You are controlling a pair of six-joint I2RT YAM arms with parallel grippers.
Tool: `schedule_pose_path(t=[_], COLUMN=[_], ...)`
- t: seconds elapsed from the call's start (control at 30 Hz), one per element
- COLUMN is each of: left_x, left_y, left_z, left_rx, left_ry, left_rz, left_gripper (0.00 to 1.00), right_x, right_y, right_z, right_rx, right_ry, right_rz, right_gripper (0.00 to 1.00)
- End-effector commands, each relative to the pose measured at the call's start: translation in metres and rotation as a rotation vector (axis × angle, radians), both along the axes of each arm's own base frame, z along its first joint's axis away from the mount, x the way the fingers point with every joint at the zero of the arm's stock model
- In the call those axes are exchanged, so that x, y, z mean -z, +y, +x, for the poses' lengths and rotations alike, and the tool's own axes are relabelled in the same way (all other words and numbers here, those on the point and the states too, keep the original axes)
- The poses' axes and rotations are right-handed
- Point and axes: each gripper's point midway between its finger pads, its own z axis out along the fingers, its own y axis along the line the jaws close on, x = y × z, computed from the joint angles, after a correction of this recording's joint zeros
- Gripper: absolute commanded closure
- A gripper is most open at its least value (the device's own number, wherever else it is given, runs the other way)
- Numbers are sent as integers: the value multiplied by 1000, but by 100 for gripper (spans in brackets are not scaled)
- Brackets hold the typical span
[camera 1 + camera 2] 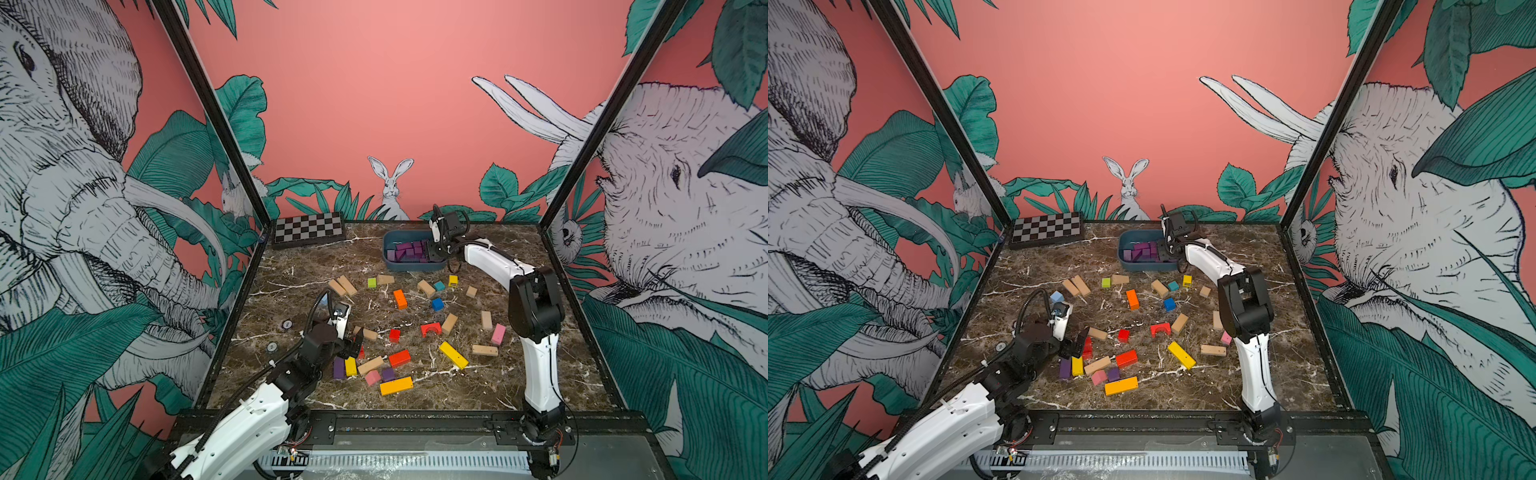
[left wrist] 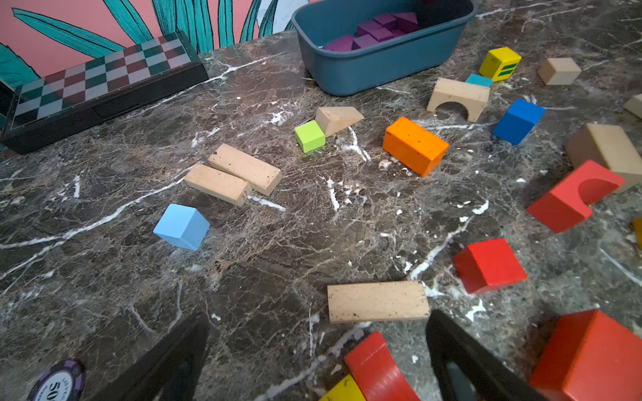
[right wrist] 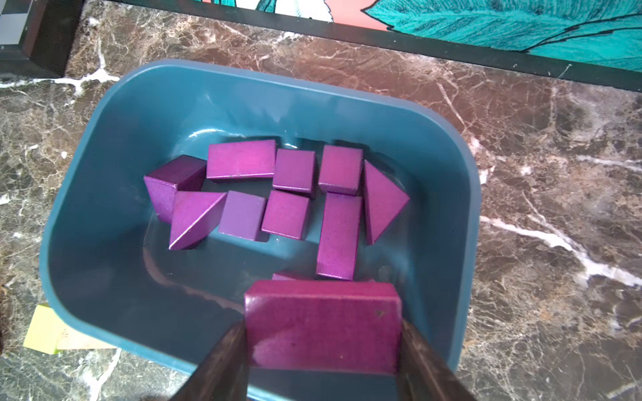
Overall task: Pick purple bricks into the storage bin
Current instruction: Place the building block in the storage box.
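Note:
The storage bin (image 1: 388,259) (image 1: 1126,262) (image 2: 382,66) stands at the back of the marble table with several purple bricks (image 3: 291,170) lying in it. My right gripper (image 1: 432,245) (image 3: 323,330) hangs over the bin's near end, shut on a purple brick (image 3: 323,312) that sits between its two fingers. Two more purple bricks (image 1: 339,368) (image 1: 388,374) lie on the table at the front left, also in a top view (image 1: 1064,368). My left gripper (image 1: 355,345) (image 2: 318,317) is open and empty, just behind them, above a red arch (image 2: 375,368).
A checkerboard box (image 1: 308,228) lies at the back left. Tan, red, orange, yellow, green and blue blocks are scattered across the middle, with pink blocks (image 1: 498,333) (image 1: 372,377) among them. A tan bar (image 2: 378,301) lies just beyond my left fingers. Poker chips (image 1: 286,324) lie near the left edge.

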Motion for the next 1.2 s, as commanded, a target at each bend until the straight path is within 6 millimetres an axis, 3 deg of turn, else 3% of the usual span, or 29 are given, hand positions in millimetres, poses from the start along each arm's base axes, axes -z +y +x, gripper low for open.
schedule_pose_path(t=[0.0, 0.27, 0.83, 0.93, 1.07, 1.17], left_x=[-3, -3, -3, -2, -1, 0], left_y=[3, 3, 4, 3, 2, 2], left_z=[1, 0, 1, 1, 2, 3], left_rx=[-19, -20, -23, -20, -19, -21], left_ry=[-7, -8, -10, -8, -2, 3], left_rz=[-4, -6, -6, -3, 0, 6], left_gripper=[1, 1, 1, 1, 1, 1], right_x=[-1, -3, -49, -62, -75, -60], right_y=[3, 2, -5, -9, -21, -36], right_z=[5, 7, 0, -12, -51, -96], right_rx=[0, 3, -4, -9, -29, -24], right_ry=[-4, -5, -80, -125, -187, -177], right_rz=[3, -7, -5, 19, 68, 84], right_gripper=[61, 42, 15, 1, 1, 1])
